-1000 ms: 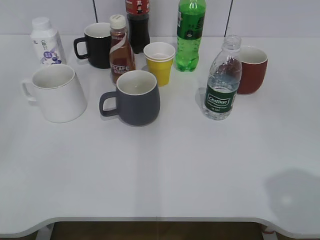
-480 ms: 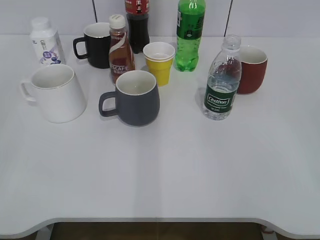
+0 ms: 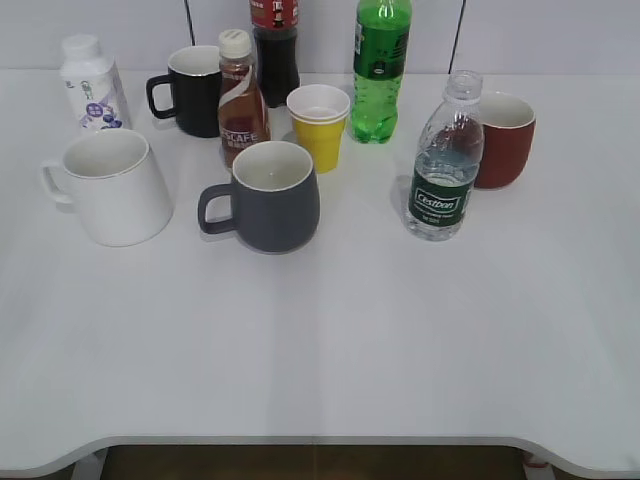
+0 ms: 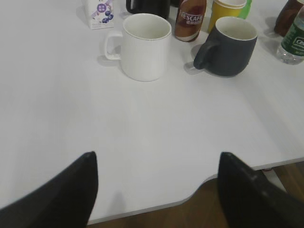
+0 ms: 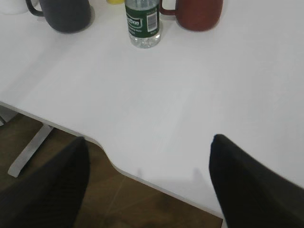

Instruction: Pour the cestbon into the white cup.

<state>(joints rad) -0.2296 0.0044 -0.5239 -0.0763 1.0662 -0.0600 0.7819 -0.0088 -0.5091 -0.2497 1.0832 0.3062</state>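
Both grippers spread wide, holding nothing: left gripper (image 4: 156, 190), right gripper (image 5: 147, 185). Far ahead of right fingers: Cestbon bottle (image 5: 143, 23), uncapped, upright, clear ribbed, green label, partly full. Ahead of left: white mug (image 4: 142, 45), empty.

White table (image 3: 320, 340): cestbon (image 3: 443, 160), white cup (image 3: 112, 186), dark grey mug (image 3: 268, 194).

The left gripper (image 4: 156, 190) shows in its wrist view as two dark fingers (image 4: 61, 194) spread wide apart at the bottom corners, holding nothing. The right gripper (image 5: 147, 183) looks the same, its dark fingers (image 5: 251, 185) parted and empty. Neither arm appears in the exterior view.
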